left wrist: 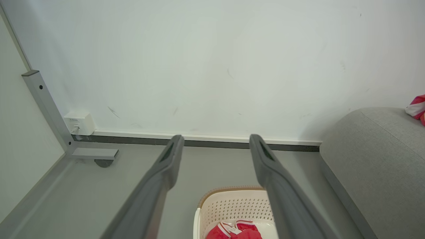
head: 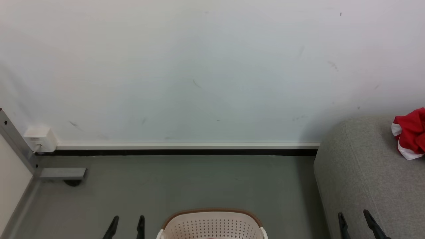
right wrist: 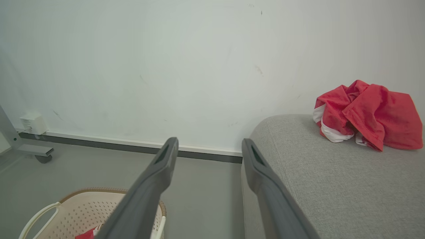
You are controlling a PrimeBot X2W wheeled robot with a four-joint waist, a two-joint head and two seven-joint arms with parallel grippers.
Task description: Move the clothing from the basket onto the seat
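The left gripper (head: 128, 219) and right gripper (head: 353, 215) hung with fingers spread wide, holding nothing. Between them, red clothing (left wrist: 234, 230) lay in the basket (head: 212, 225). Farther off, another red garment (right wrist: 365, 113) sat on the seat (head: 362, 172). A shallow pinch might let the fabric slip or snag the rim.

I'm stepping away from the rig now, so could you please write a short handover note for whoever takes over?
Grippers: the left claw is open and empty, beside the basket; the right claw is open and empty, by the seat.
Done: one red garment lies crumpled on the seat.
Left: another red piece lies in the basket; it needs lifting onto the seat.
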